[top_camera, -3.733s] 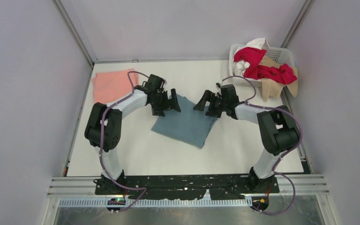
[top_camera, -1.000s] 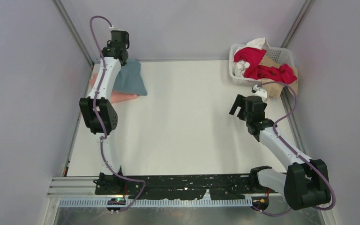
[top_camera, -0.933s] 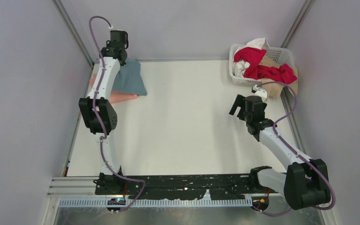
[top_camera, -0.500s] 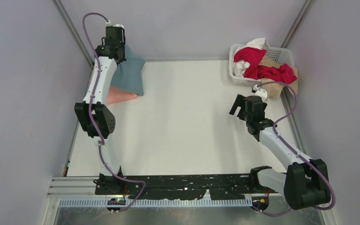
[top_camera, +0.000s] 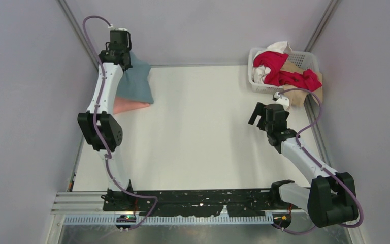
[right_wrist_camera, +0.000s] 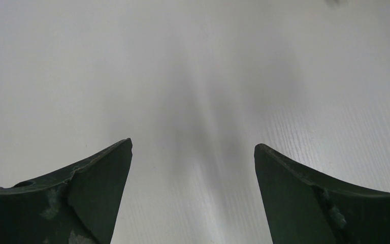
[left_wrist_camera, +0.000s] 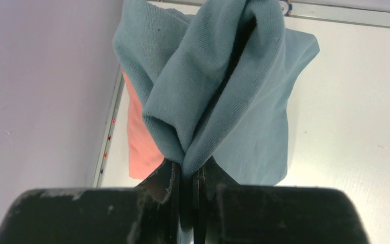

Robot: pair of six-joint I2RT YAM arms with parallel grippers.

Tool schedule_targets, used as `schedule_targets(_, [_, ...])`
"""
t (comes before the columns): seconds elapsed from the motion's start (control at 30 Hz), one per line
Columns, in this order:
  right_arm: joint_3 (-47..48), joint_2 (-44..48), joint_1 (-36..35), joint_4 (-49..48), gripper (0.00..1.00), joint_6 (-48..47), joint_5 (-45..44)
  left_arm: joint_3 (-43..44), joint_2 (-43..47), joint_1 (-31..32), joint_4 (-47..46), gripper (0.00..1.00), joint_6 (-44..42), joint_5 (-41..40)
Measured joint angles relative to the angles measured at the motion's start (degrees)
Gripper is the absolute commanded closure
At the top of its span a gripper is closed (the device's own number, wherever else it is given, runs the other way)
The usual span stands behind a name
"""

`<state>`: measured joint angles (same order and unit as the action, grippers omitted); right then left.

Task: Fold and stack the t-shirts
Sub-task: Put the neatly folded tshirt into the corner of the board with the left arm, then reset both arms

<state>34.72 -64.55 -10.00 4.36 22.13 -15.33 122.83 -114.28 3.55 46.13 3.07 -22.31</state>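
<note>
Blue-grey t-shirt (left_wrist_camera: 218, 91) hangs bunched, clamped in the left gripper (left_wrist_camera: 188, 174).

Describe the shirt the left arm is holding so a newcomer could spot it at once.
At the table's far left corner, the left arm stretches along the wall. Its shut jaws pinch the blue-grey t-shirt, which hangs bunched over a flat salmon-pink t-shirt. It is the only blue-grey cloth and the only one lifted.

The blue-grey t-shirt (left_wrist_camera: 183, 76) is matt, finely knit cloth; the table (right_wrist_camera: 193, 76) looks smooth, faintly ridged.
</note>
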Motion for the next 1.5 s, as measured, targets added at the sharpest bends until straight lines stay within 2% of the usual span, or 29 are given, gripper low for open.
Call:
schedule_targets(0.4, [0.4, -0.7, 0.0, 0.1, 0.05, 0.0, -0.5, -0.2, -10.5, -9.8, -0.1, 1.00, 1.8, 1.6])
schedule_targets(0.43, [0.4, -0.7, 0.0, 0.1, 0.05, 0.0, -0.5, -0.2, -11.1, -10.6, -0.1, 0.90, 2.2, 1.8])
schedule_targets(0.47, [0.4, -0.8, 0.0, 0.1, 0.05, 0.0, -0.6, -0.2, -11.7, -11.3, -0.1, 0.75, 2.6, 2.1])
schedule_targets(0.5, [0.4, -0.9, 0.0, 0.1, 0.05, 0.0, -0.7, -0.2, -12.1, -11.9, -0.1, 0.49, 2.8, 2.3])
schedule_targets(0.53, [0.4, -1.1, 0.0, 0.1, 0.05, 0.0, -0.8, -0.2, -12.6, -12.6, 0.0, 0.12, 3.0, 2.5])
schedule_targets(0.57, [0.4, -1.2, 0.0, 0.2, 0.05, 0.0, -0.9, -0.2, -13.0, -13.0, 0.1, 0.02, 3.4, 2.6])
schedule_targets(0.87, [1.8, -1.1, 0.0, 1.6, 0.05, 0.0, -1.0, 3.7, -14.5, -15.1, 4.5, 0.00, 10.2, 4.6])
schedule_targets(1.07, [1.9, 4.5, 0.0, 4.8, 0.05, 0.5, -0.7, -5.3, -3.2, -13.3, 3.8, 0.00, 14.4, 8.9])
schedule_targets(1.27, [0.4, 15.3, 0.0, 6.0, 0.05, 2.2, 0.7, -26.8, 20.2, -4.8, -3.3, 0.00, 16.8, 10.5])
schedule_targets(1.37, [-2.1, 20.1, 0.0, 7.0, 0.05, 2.7, 1.5, -43.6, 34.2, 2.9, -10.1, 0.01, 20.0, 11.5])
schedule_targets(1.5, [-5.3, 24.5, 0.0, 9.9, 0.05, 2.8, 2.0, -66.8, 48.1, 12.3, -19.2, 0.01, 24.4, 12.3])
